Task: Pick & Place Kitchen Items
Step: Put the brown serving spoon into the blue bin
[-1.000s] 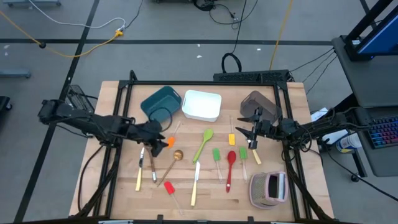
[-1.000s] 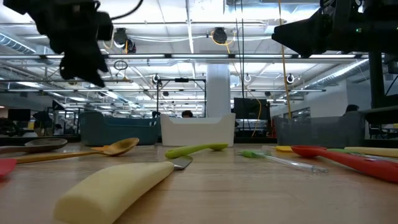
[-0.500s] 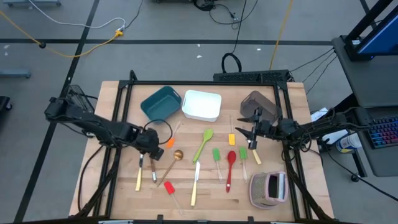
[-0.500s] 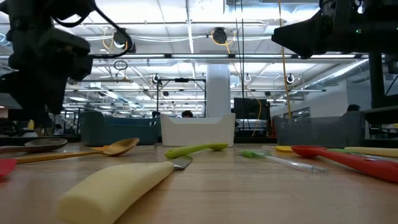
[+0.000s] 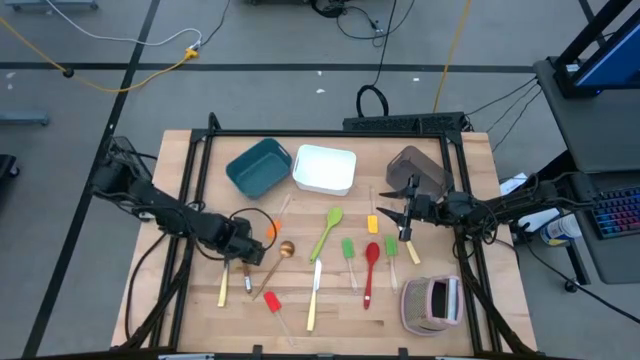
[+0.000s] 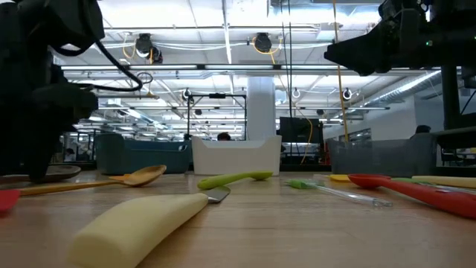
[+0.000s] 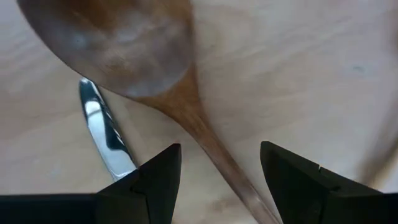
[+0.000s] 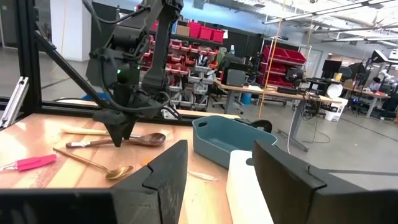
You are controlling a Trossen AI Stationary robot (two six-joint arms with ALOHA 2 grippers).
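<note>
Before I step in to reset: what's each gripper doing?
Left gripper: open, empty, straddling the wooden spoon handle.
Right gripper: open, empty, waiting above the table's right side.

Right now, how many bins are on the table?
3, along the far edge: teal bin left, white bin middle, brown bin right. None looks hidden.

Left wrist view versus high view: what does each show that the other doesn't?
Only the left wrist view shows the left hand open, its fingers straddling the wooden spoon handle, with a knife blade beside it. Only the high view shows the teal bin, white bin and the waiting right hand. Both show the wooden spoon and the wooden table.
</note>
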